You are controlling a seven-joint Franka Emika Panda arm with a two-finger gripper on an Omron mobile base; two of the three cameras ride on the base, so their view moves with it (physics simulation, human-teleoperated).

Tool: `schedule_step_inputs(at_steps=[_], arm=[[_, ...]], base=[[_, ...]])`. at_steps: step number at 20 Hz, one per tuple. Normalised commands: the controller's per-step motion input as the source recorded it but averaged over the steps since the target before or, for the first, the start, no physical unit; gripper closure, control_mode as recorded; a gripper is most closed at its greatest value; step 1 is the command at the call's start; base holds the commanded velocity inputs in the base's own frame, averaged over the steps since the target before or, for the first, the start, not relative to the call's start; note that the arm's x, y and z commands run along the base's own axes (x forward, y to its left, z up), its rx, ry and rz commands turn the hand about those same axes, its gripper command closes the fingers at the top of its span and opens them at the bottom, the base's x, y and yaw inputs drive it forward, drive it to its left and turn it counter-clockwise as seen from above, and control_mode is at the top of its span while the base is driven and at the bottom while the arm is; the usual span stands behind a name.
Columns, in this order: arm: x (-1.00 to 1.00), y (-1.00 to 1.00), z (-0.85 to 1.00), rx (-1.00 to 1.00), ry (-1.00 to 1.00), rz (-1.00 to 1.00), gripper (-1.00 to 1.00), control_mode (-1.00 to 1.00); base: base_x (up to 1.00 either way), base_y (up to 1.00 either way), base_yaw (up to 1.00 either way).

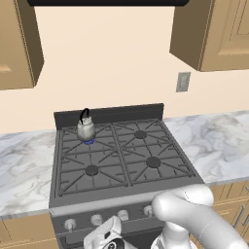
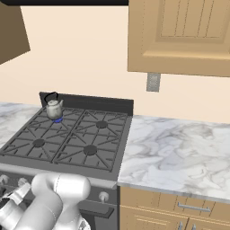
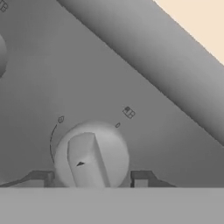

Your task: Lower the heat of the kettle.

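The small silver kettle with its black arched handle stands on the stove's back left burner, over a small blue flame. My gripper is low in front of the stove's control panel, pointed at a round grey knob. It is open, with one dark fingertip left of the knob and the other right of it, each close to the knob's edge. The knob's raised bar runs nearly vertical in the hand view, with a curved scale line to its left.
The stove has dark grates over its burners and a row of knobs along the front panel. Marble counters flank it. Wooden cabinets hang above, and a wall outlet is at the right.
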Motion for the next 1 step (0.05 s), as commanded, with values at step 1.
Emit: schedule_step_inputs(at_steps=[1], arm=[[0.00,0.00,0.48,0.21,0.00,-0.05,1.00,-1.00]], base=[[0.00,0.00,0.00]])
